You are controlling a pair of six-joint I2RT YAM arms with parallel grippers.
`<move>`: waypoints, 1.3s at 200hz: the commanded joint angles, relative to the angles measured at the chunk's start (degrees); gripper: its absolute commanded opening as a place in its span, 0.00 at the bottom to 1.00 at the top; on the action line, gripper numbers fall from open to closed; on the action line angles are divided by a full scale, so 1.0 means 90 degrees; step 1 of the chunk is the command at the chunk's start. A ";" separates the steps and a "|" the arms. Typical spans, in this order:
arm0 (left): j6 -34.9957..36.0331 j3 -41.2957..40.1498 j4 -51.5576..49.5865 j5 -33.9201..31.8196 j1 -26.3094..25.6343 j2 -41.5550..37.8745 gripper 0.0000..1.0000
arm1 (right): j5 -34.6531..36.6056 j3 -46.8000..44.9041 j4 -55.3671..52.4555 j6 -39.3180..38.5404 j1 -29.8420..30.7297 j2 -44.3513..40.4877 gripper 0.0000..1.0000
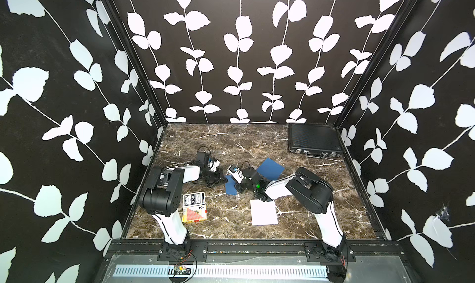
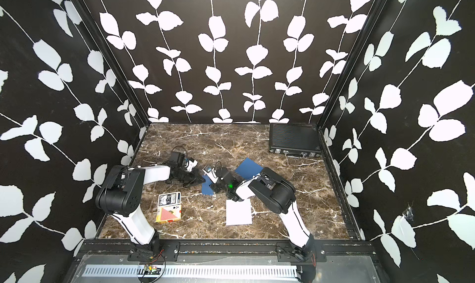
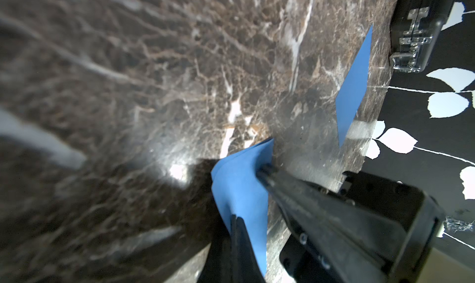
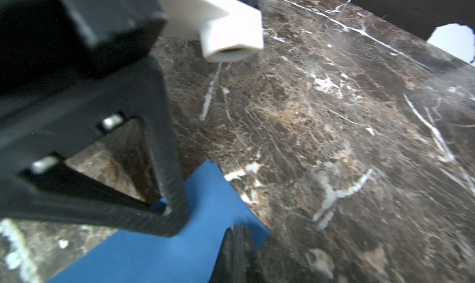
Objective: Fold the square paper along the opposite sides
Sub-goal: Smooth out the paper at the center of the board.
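Inspection, items by size.

1. The brown marble counter [image 1: 231, 145] carries all items.
2. A black case [image 1: 312, 139] lies flat at 1 o'clock, in the rear corner.
3. A white sheet [image 1: 264, 212] lies flat at 5 o'clock. Its far corner is hidden by the right arm [image 1: 308, 189].
4. A spare blue sheet [image 1: 271, 167] lies flat toward 2 o'clock of centre, partly covered by the same arm.
5. Two card boxes [image 1: 194, 206] lie side by side at 7 o'clock and appear to touch.
6. The blue paper [image 1: 230, 188] sits at the counter's centre, between the two hands. It is not flat: the left wrist view shows it raised and curled over on itself.
7. The left hand [image 1: 222, 178] reaches in from 9 o'clock with its fingers together, clamped on the blue paper.
8. The right hand [image 1: 239, 186] reaches in from 4 o'clock with its fingers together, clamped on the paper's raised edge.
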 commanded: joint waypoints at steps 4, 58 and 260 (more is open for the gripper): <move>0.0050 -0.0168 -0.0344 -0.0345 -0.0026 0.0063 0.00 | 0.0721 -0.0328 -0.0998 -0.0073 -0.0294 0.0150 0.00; 0.0054 -0.0169 -0.0325 -0.0425 -0.0024 -0.0045 0.00 | 0.0874 0.0074 -0.1891 0.0158 -0.0373 0.0095 0.00; 0.0146 0.0021 -0.0451 -0.0422 0.0003 0.0089 0.00 | 0.0078 -0.1130 -0.0787 0.0709 0.0292 -0.0252 0.05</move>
